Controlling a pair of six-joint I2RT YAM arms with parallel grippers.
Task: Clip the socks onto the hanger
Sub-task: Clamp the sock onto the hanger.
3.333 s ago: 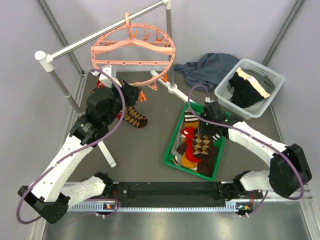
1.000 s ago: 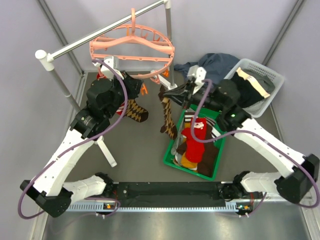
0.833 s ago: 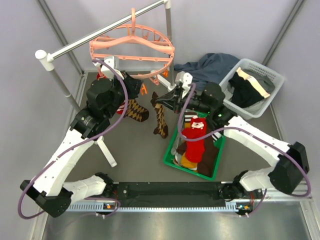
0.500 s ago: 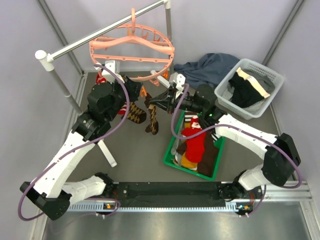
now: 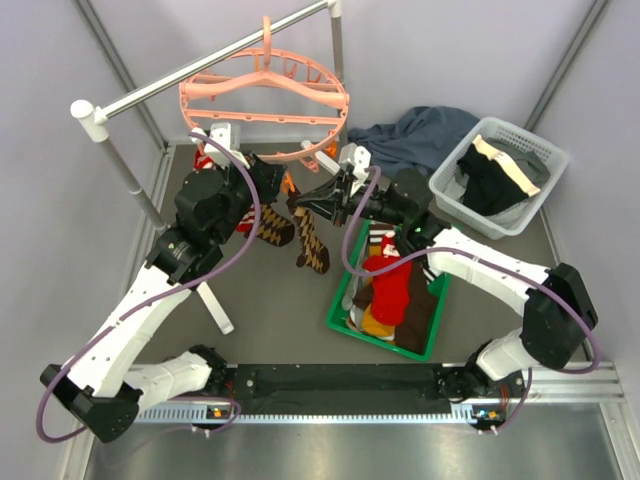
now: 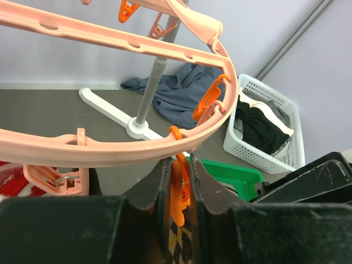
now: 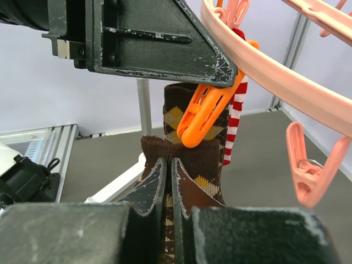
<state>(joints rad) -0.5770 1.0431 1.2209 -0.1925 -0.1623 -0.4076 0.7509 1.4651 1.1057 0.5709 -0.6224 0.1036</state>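
Note:
The salmon-pink hanger (image 5: 265, 100) hangs from the rail. In the left wrist view my left gripper (image 6: 179, 165) is shut on an orange clip (image 6: 180, 184) under the hanger's ring (image 6: 137, 146). My right gripper (image 7: 168, 162) is shut on the cuff of a brown argyle sock (image 7: 190, 157), held right below that orange clip (image 7: 206, 113); the clip's tip overlaps the cuff's top edge. Seen from above, this sock (image 5: 312, 242) dangles from the right gripper (image 5: 298, 203) beside the left gripper (image 5: 288, 188). Another argyle sock (image 5: 272, 225) and a red-and-white striped sock (image 7: 236, 126) hang behind.
A green tray (image 5: 337, 300) on the table holds more socks, a red one (image 5: 388, 285) on top. A white basket (image 5: 455, 195) of dark garments and a blue-grey cloth (image 5: 420, 135) lie at the back right. The grey rail (image 5: 200, 70) stands on white feet (image 5: 215, 300).
My right arm has carried the argyle sock left from above the tray to the clip under the ring. The left gripper has stayed on the clip.

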